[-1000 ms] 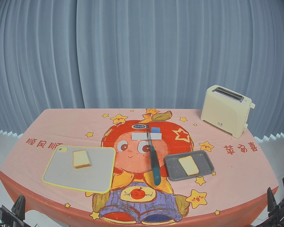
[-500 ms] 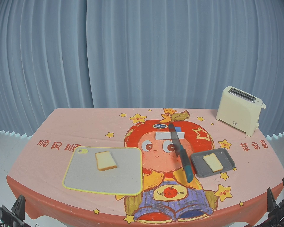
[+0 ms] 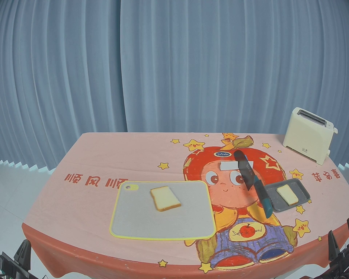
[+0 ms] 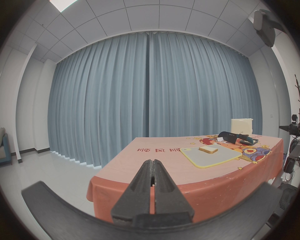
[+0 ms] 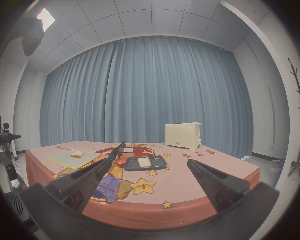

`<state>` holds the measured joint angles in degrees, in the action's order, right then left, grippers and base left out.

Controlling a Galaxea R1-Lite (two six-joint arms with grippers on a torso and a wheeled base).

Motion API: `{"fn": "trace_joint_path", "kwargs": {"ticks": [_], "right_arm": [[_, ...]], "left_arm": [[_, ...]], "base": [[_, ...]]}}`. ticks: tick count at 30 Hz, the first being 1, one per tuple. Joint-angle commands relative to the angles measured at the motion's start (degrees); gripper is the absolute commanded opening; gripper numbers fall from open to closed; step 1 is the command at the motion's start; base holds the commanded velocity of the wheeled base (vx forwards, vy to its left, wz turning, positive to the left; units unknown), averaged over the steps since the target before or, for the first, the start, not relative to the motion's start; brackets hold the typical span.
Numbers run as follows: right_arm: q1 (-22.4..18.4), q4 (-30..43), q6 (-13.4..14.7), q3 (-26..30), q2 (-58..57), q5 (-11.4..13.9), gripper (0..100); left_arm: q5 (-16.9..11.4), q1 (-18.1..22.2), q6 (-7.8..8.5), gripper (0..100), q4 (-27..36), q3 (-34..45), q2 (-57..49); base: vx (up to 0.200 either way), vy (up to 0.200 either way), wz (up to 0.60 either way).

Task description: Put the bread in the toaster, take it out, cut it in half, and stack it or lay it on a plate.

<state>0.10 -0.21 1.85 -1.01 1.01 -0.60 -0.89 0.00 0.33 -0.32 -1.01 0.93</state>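
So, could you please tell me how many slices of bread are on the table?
2. One slice lies on the cutting board, the other slice on the grey tray beside the knife. Any slice inside the toaster would be hidden.

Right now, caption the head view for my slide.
Bread slice on cutting board, second slice in tray, knife between, toaster back right.

The back of the room is closed off by a pleated blue-grey curtain (image 3: 174, 65) hung from ceiling to floor; a ceiling (image 4: 156, 15) of white square tiles is seen above it, with one lit panel (image 4: 62, 3) set in; the white side wall (image 4: 29, 109) is edged by a dark skirting (image 4: 40, 150); the floor (image 4: 47, 175) is laid in pale glossy tiles; the desk (image 3: 109, 156) is draped in a pink cartoon-printed cloth.
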Motion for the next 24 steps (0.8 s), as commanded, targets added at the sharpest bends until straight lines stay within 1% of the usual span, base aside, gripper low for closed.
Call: {"fn": "trace_joint_path", "kwargs": {"ticks": [1,4,10,22,24], "right_arm": [[0.0,0.0,0.0,1.0,-1.0,0.0,100],[0.0,0.0,0.0,1.0,-1.0,0.0,100],[0.0,0.0,0.0,1.0,-1.0,0.0,100],[0.0,-0.1,0.0,1.0,-1.0,0.0,100],[0.0,-0.1,0.0,1.0,-1.0,0.0,100]], "left_arm": [[0.0,0.0,0.02,0,0.0,1.0,-0.4],[0.0,0.0,0.02,0,0.0,1.0,-0.4],[0.0,0.0,0.02,0,0.0,1.0,-0.4],[0.0,0.0,0.02,0,0.0,1.0,-0.4],[0.0,0.0,0.02,0,0.0,1.0,-0.4]], "base": [[0.000,0.200,0.00],[0.000,0.200,0.00],[0.000,0.000,0.00],[0.000,0.200,0.00],[0.000,0.000,0.00]]}}
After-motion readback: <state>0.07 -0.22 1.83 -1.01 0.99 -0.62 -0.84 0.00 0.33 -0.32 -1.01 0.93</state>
